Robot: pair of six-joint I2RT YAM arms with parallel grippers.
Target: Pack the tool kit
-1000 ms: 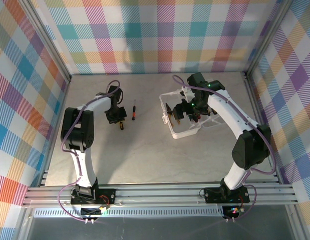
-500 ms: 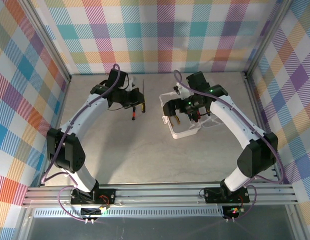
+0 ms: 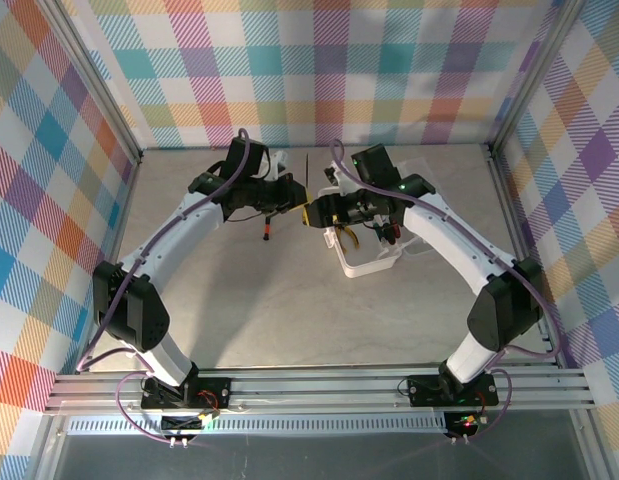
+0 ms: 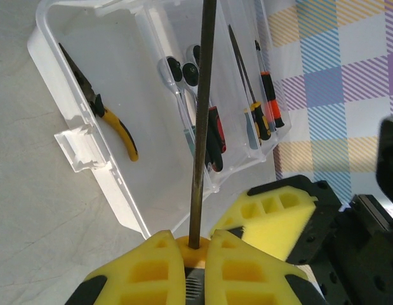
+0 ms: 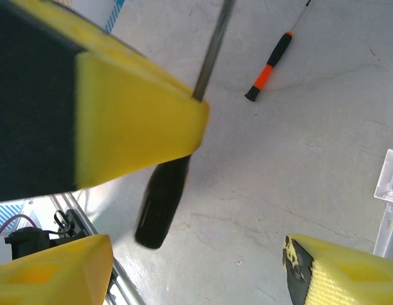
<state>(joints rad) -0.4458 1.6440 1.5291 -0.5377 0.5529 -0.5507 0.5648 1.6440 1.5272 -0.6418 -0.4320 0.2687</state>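
Note:
My left gripper (image 4: pixel 196 244) is shut on a long screwdriver (image 4: pixel 202 101) just below its shaft, which points up. Its black handle (image 5: pixel 161 203) hangs under the left fingers (image 5: pixel 133 127), between my right gripper's (image 5: pixel 196 273) open jaws. From above, the left gripper (image 3: pixel 294 207) and right gripper (image 3: pixel 324 212) nearly meet beside the translucent white case (image 3: pixel 361 268). The open case (image 4: pixel 79 149) holds yellow-handled pliers (image 4: pixel 113 121) and red-and-black-handled screwdrivers (image 4: pixel 213 136). A small orange-and-black screwdriver (image 5: pixel 269 67) lies on the table.
The small screwdriver (image 3: pixel 267 225) lies left of the grippers, under the left forearm. Plaid walls close off the back and sides. The case's clear lid (image 3: pixel 419 165) is folded open to the right. An aluminium rail (image 3: pixel 309 385) runs along the near edge.
The left arm has lifted the long screwdriver off the table and carried it right toward the case. The right gripper has come left to meet it, its jaws narrowing.

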